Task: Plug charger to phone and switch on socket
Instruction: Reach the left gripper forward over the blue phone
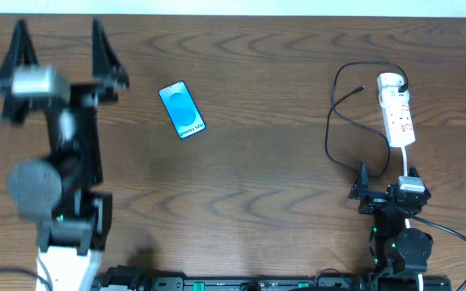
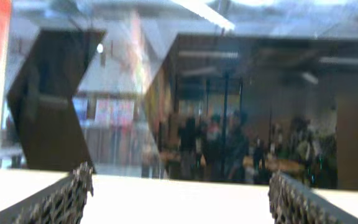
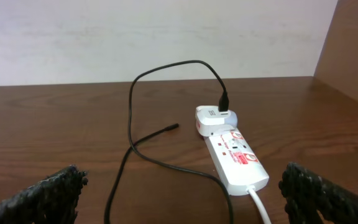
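The phone (image 1: 182, 110) lies face up on the wooden table, its light blue screen showing. The white socket strip (image 1: 396, 109) lies at the far right and also shows in the right wrist view (image 3: 235, 155). The black charger cable (image 1: 331, 129) loops to the left of the strip. Its plug (image 3: 224, 102) sits in a white adapter at the strip's far end, and its connector tip (image 3: 173, 126) lies loose on the table. My right gripper (image 1: 385, 178) (image 3: 182, 199) is open and empty, just in front of the strip. My left gripper (image 1: 57, 32) (image 2: 179, 199) is open and empty, raised at the far left, apart from the phone.
The strip's white cord (image 3: 260, 208) runs back toward my right arm. A brown panel (image 3: 353, 50) stands at the right side of the table. The left wrist view is blurred and looks out over the table's far edge into the room.
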Available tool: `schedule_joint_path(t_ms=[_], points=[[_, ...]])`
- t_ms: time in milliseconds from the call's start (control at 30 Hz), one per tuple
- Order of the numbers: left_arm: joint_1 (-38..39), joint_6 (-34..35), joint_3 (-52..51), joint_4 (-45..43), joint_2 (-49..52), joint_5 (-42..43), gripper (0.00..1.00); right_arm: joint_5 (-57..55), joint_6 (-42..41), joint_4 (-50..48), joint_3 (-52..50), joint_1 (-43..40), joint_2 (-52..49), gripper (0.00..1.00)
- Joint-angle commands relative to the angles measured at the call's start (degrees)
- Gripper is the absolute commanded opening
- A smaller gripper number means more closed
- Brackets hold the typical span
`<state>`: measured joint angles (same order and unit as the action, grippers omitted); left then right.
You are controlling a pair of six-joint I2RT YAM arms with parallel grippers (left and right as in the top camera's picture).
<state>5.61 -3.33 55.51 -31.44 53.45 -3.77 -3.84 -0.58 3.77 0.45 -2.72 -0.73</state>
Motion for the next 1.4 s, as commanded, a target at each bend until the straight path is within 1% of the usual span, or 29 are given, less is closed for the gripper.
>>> schedule_joint_path(t_ms=[0, 67, 133, 167, 267, 333, 400, 500, 700, 833, 1133, 1367], points=[[-0.4, 2.0, 10.2, 10.6, 6.9, 0.3, 0.92, -0.1, 0.7, 0.1, -0.2, -0.3, 0.2, 0.99], [-0.4, 3.1, 17.2, 20.7, 12.2, 0.3, 0.92, -0.1, 0.7, 0.1, -0.2, -0.3, 0.2, 0.99], [-0.4, 4.8, 22.7, 28.1, 16.5, 0.3, 0.92, -0.1, 0.7, 0.1, -0.2, -0.3, 0.2, 0.99], [-0.4, 6.3, 27.1, 34.8, 20.0, 0.3, 0.92, -0.1, 0.7, 0.1, -0.2, -0.3, 0.2, 0.99], [-0.4, 11.3, 34.8, 45.5, 27.0, 0.3, 0.92, -0.1, 0.7, 0.1, -0.2, -0.3, 0.2, 0.99], [-0.4, 14.0, 37.4, 49.6, 30.4, 0.3, 0.92, -0.1, 0.7, 0.1, -0.2, -0.3, 0.2, 0.99], [-0.4, 18.3, 38.5, 53.3, 34.6, 0.3, 0.92, -0.1, 0.7, 0.1, -0.2, -0.3, 0.2, 0.99], [-0.4, 20.2, 38.5, 57.2, 38.4, 1.0, 0.92, -0.1, 0.7, 0.1, -0.2, -0.3, 0.2, 0.99], [-0.4, 20.2, 38.5, 61.5, 44.5, 7.7, 0.92, -0.1, 0.7, 0.1, -0.2, -0.3, 0.2, 0.99], [-0.4, 20.2, 38.5, 68.4, 46.8, 7.7, 0.92, -0.1, 0.7, 0.1, -0.2, -0.3, 0.2, 0.99], [-0.4, 20.5, 38.4, 70.9, 49.6, 7.6, 0.92, -0.1, 0.7, 0.1, -0.2, -0.3, 0.2, 0.99], [-0.4, 27.3, 37.4, 71.7, 52.4, 7.6, 0.92, -0.1, 0.7, 0.1, -0.2, -0.3, 0.2, 0.99]])
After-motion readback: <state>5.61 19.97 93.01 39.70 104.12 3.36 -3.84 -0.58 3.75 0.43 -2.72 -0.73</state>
